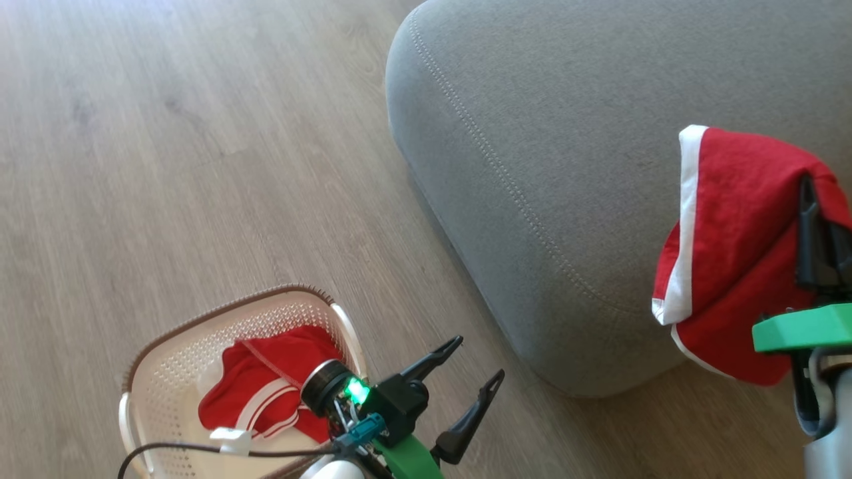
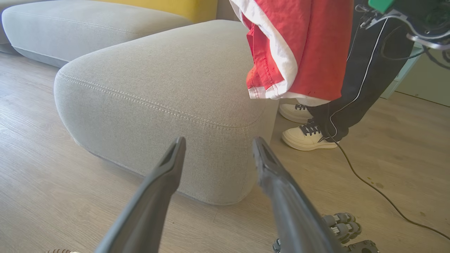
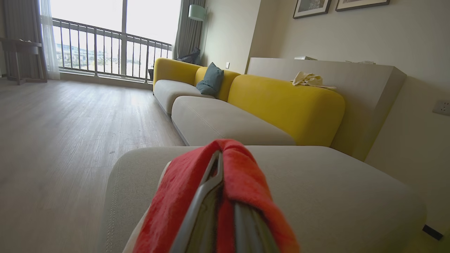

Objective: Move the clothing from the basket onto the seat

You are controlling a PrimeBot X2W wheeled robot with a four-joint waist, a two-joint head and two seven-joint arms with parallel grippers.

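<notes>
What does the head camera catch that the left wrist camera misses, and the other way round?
Head view: the basket on the floor, with a second garment inside. Left wrist view: a person's pale shoes and dark trousers beside the seat, plus a yellow backrest. Both: the grey seat, the hanging garment pinched in the shut right gripper, and the open left gripper.
</notes>
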